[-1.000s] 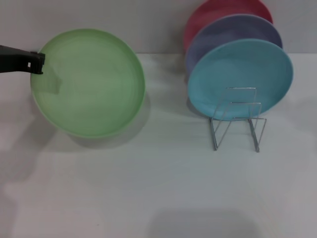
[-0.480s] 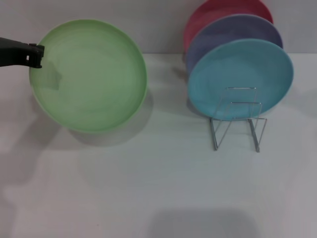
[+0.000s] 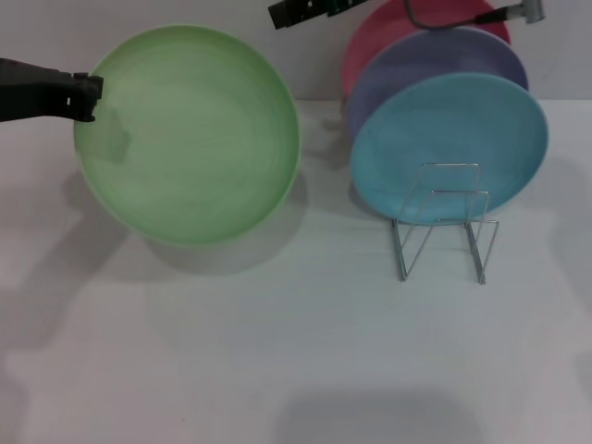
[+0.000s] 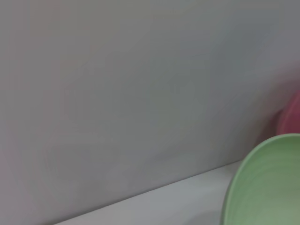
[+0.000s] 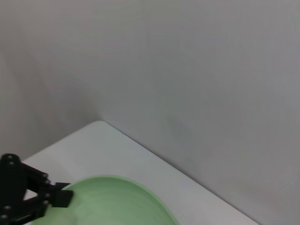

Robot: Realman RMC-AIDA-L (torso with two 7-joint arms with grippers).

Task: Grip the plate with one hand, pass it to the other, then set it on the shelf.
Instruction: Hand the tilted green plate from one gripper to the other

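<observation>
Shifted rightward and higher: plate (image 3: 190,134), light, stiff, clamped by left gripper (image 3: 88,97) at near rim; right gripper (image 3: 301,12) arriving, state unclear.

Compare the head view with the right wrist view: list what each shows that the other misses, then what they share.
Only the head view shows the wire rack with the turquoise plate, lavender plate and pink plate standing in it, and the right tool entering at the top edge, above the green plate.

Only the right wrist view shows the far corner of the table against the wall.

Both show the green plate lifted off the table, with the left tool clamped on its rim.
</observation>
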